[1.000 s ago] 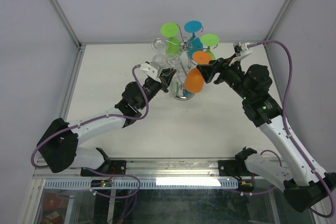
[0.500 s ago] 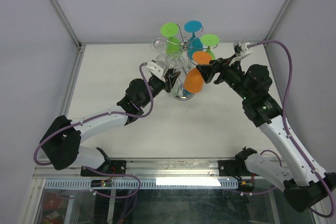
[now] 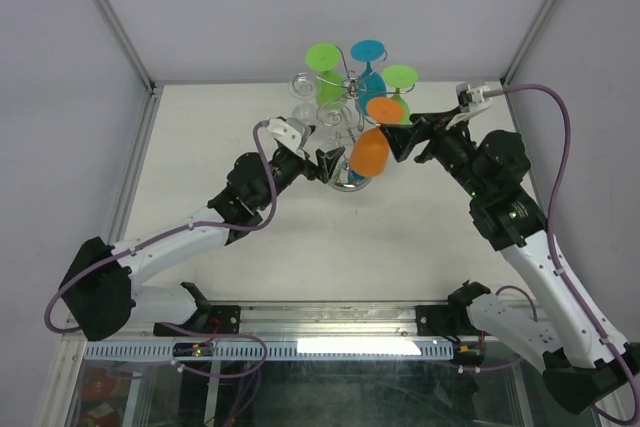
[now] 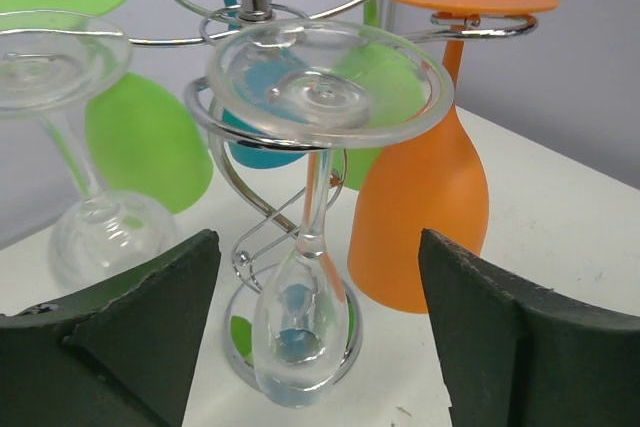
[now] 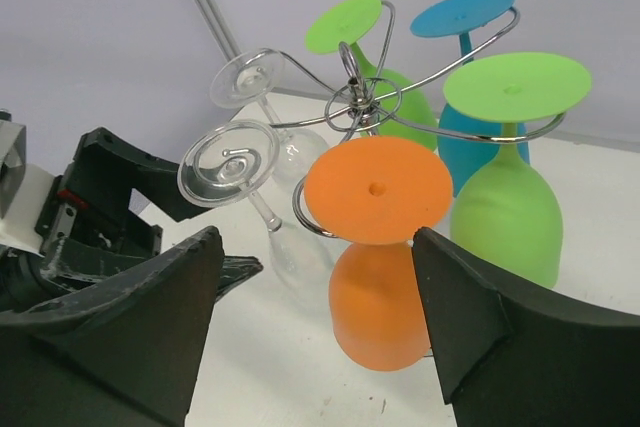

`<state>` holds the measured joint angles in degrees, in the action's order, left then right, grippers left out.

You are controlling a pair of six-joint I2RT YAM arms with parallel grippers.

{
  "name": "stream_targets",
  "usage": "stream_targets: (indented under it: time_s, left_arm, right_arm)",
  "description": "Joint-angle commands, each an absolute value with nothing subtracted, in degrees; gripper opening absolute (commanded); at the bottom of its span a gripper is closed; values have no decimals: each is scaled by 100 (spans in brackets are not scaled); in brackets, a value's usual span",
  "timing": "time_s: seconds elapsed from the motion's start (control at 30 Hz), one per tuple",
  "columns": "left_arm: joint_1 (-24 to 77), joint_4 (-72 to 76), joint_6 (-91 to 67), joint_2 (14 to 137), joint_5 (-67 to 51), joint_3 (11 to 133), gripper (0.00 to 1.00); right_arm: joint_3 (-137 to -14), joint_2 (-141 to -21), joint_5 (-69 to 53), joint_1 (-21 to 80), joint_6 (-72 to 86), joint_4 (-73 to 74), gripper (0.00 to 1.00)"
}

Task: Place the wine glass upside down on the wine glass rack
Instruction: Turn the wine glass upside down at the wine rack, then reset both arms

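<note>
Rack (image 5: 360, 102) stands between both grippers, carrying six upturned glasses: two green glasses (image 5: 505, 212), two clear, one blue glass (image 5: 462, 152), one orange glass (image 5: 378, 297). One clear glass (image 4: 325, 82) hangs between the left gripper's (image 3: 325, 159) wide-spread fingers, untouched. The right gripper (image 5: 318, 237), also wide, holds nothing.

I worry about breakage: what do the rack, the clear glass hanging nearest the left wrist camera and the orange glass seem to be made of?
Rack: metal wire with a mirror-bright, chrome-like finish; it reflects its surroundings.
Clear glass: transparent and glossy, either glass or clear plastic; the look cannot settle which.
Orange glass: opaque, matte, evenly coloured, so probably plastic.
</note>
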<state>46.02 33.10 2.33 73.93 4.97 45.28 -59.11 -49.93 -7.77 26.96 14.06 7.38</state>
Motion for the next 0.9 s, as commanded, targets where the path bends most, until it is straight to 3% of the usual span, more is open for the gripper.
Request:
stream_targets:
  time_s: [0.0,0.13,0.23,0.57,0.87]
  left_arm:
    - [4560,2742,201,6626,868,4487,82]
    - [4556,2084,211,5997,1531,4396,99]
    - [4509,1516,219,5610,2144,4436,99]
    - [3123,-48,-822,4924,2580,4749,99]
    - [3111,-815,-583,4175,3410,4551,99]
  right_arm:
    - [-5821,-4588,-413,2677,1167,446,82]
    - [-5661,-4342,-174,2670,975,354,95]
    - [-5471,-4097,-17,2673,755,279,100]
    - [-4198,-2612,622,2676,422,-295,100]
    - [-3667,-1948,1265,2680,851,298,100]
